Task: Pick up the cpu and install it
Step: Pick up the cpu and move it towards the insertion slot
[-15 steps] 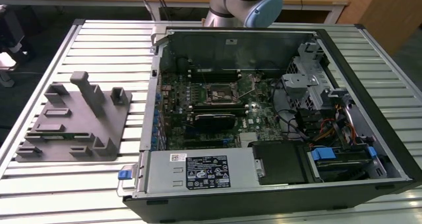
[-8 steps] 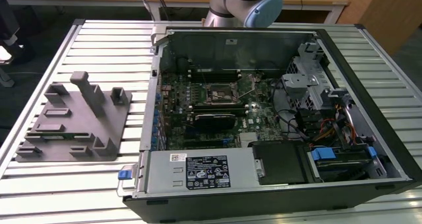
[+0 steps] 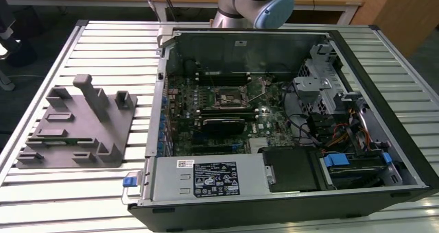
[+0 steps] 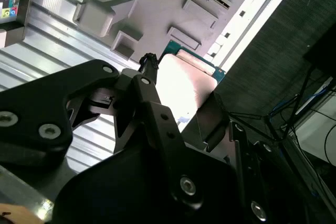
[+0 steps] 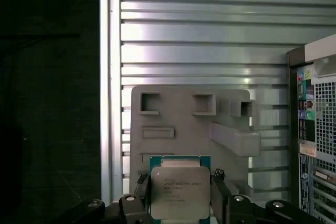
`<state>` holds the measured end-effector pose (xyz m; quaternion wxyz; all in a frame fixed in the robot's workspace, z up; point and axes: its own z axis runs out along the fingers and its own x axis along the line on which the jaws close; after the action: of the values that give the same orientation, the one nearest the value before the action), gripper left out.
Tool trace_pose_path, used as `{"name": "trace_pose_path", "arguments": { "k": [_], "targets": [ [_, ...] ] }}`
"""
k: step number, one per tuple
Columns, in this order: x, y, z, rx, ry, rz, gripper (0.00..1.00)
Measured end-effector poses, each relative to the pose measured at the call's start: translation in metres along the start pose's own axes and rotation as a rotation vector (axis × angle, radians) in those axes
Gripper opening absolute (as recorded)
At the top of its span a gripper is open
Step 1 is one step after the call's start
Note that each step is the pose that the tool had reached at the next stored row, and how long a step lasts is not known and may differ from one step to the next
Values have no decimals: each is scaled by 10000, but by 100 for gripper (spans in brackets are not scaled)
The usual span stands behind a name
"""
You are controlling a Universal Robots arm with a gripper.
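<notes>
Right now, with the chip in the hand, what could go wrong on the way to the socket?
The hand pinches the chip only by two opposite edges, so it might tilt or slip. The grey holder close by has raised blocks that a low move might clip. The socket sits deep in the case, with cables beside it that might snag the hand.

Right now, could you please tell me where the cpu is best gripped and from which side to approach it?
Take the cpu by two opposite side edges, coming straight at its flat silver top. It is a thin square, so probably only the parallel edges offer a pinch. In the first wrist view the fingers flank it in just that way.
</notes>
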<state>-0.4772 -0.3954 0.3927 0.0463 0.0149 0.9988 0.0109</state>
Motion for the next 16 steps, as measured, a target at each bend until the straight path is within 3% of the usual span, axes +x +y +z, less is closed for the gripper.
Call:
{"name": "trace_pose_path", "arguments": {
  "k": [8,16],
  "targets": [
    [-11,6,-132,37,-92,4,55],
    [-23,18,-271,130,-204,2,55]
  ]
}}
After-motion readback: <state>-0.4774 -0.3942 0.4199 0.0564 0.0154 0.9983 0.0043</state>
